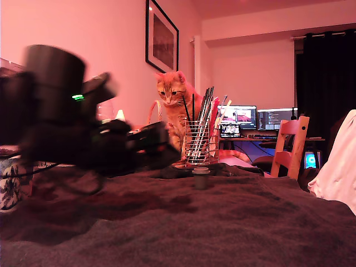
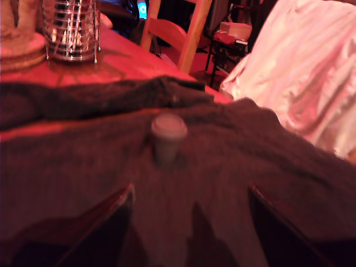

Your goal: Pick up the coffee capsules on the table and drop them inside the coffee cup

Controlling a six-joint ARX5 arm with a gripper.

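Wrist view: fingers point(image 2: 189, 222) spread wide, empty, lined up toward capsule point(image 2: 168, 138) for straddling. Capsule upright, rim up, on cloth-draped surface point(image 2: 267, 167), near mesh holder point(image 2: 71, 29).

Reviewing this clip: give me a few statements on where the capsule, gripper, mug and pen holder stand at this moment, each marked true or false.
1. The small grey-green tapered capsule stands on the dark brown fuzzy cloth, wide rim up. True.
2. The black gripper is shut on the capsule. False: its fingers are spread, and the capsule stands apart ahead of them.
3. The wire mesh pen holder stands behind the capsule in the exterior view. True.
4. The white ceramic mug with dark inked illustration stands at the exterior view's right edge. False: it is at the left edge.
5. An orange cat sits behind the pen holder. True.
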